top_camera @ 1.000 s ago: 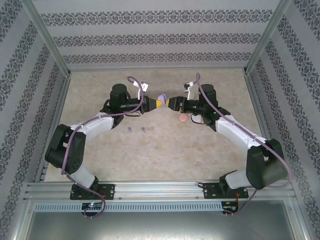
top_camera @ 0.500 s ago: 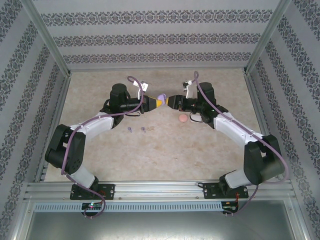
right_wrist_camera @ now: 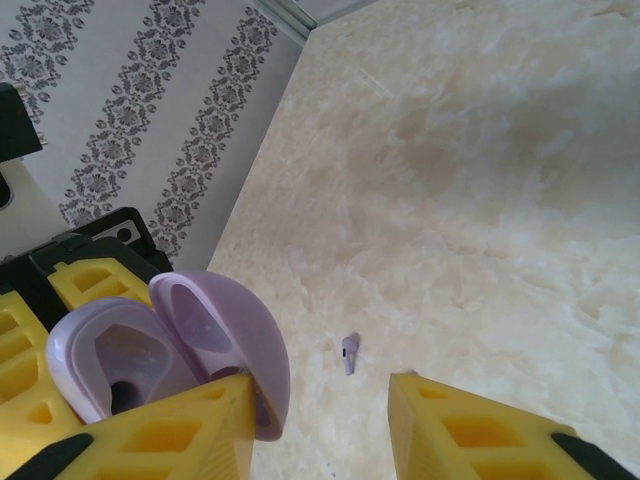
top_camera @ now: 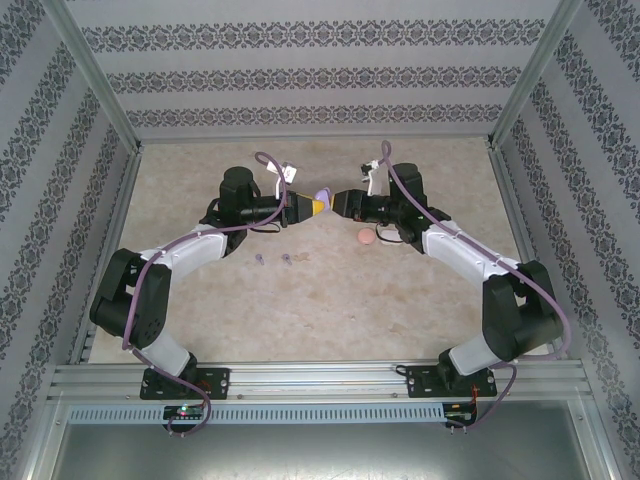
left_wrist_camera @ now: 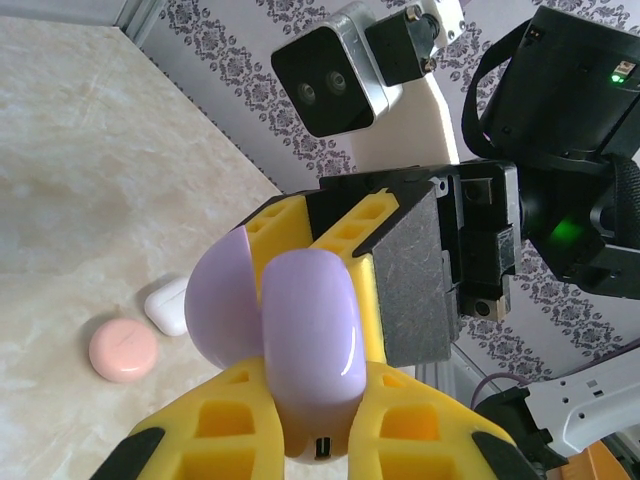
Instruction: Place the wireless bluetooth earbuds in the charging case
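Right gripper [top_camera: 337, 201], jaws parted beside the lid [right_wrist_camera: 235, 340], has advanced to the open purple charging case [left_wrist_camera: 305, 330] clamped aloft by the left gripper [top_camera: 318, 205]; both purple earbuds [top_camera: 260, 259] lie uninserted on the surface [top_camera: 330, 300].

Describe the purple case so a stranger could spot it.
Over the table's far middle, the purple case is clamped in the left end effector, lid open. Unlike it, the pink case and white case lie closed on the table.

Beige marbled tabletop [top_camera: 330, 300], holding:
- small purple stemmed earbud [top_camera: 260, 259]
- second purple stemmed earbud [top_camera: 285, 259], nearby
- round pink case [top_camera: 367, 237]
- white rounded case [left_wrist_camera: 165, 305], just beside the pink one
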